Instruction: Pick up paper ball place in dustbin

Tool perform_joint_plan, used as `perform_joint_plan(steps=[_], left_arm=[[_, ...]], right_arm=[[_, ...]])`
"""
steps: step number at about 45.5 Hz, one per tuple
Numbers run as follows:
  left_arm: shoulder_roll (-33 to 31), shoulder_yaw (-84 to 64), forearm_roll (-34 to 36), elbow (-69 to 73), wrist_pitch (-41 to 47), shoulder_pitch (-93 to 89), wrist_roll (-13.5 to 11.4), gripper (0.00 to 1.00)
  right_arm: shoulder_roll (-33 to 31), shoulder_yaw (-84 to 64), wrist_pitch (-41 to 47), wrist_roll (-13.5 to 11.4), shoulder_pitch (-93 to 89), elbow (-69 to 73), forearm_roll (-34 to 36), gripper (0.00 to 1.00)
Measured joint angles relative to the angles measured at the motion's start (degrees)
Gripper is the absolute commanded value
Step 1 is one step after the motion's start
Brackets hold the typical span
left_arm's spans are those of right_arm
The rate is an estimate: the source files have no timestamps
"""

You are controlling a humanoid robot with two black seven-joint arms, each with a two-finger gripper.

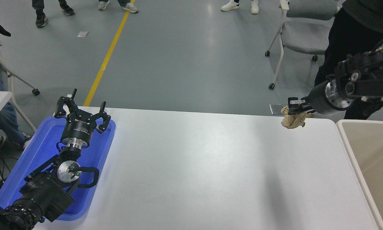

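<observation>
Up in the air at about two o'clock over the flat white table (pixel 194 166): a crumpled tan-brown paper ball (pixel 293 119), hanging just under the black right gripper (pixel 295 107). Jaws squeezed together on the top bit of the paper only. Not touching the table. Not over the big cream plastic dustbin (pixel 348 140) yet. Bin at four o'clock, near the ball but off to the side.

Held by just a little pinch, so might slip out with a quick swing or a shake. Could then land on the table, or drop past the far edge onto the grey floor (pixel 185 64). Might come uncrumpled a bit and pull loose too. Might miss the bin with a let-go too soon, or bounce off the rounded rim. Very close to a person in dark trousers (pixel 341 41) at one o'clock, so could bump them with a wide swing.

Down at eight o'clock: the black left gripper (pixel 82 113), parked over a shallow blue plastic tray (pixel 35 156), jaws wide apart, holding nothing.
</observation>
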Motion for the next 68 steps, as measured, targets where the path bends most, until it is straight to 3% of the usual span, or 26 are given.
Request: perform_joint_plan(steps=[16, 37, 59, 68], left_arm=[[0.0, 0.0, -0.01, 0.0, 0.0, 0.0, 0.0, 1.0], [0.0, 0.0, -0.03, 0.0, 0.0, 0.0, 0.0, 1.0], [0.0, 0.0, -0.03, 0.0, 0.01, -0.01, 0.0, 1.0], [0.0, 0.0, -0.03, 0.0, 0.01, 0.0, 0.0, 1.0]], right_arm=[[-3.25, -3.19, 6.39, -0.03, 11.14, 2.25, -0.06, 0.21], [-3.99, -4.23, 8.39, -0.07, 14.86, 2.9, -0.18, 0.21], [-10.57, -5.82, -1.16, -0.16, -2.74, -12.91, 0.86, 0.22], [-12.63, -5.8, -5.79, -0.2, -13.86, -23.58, 5.02, 0.22]])
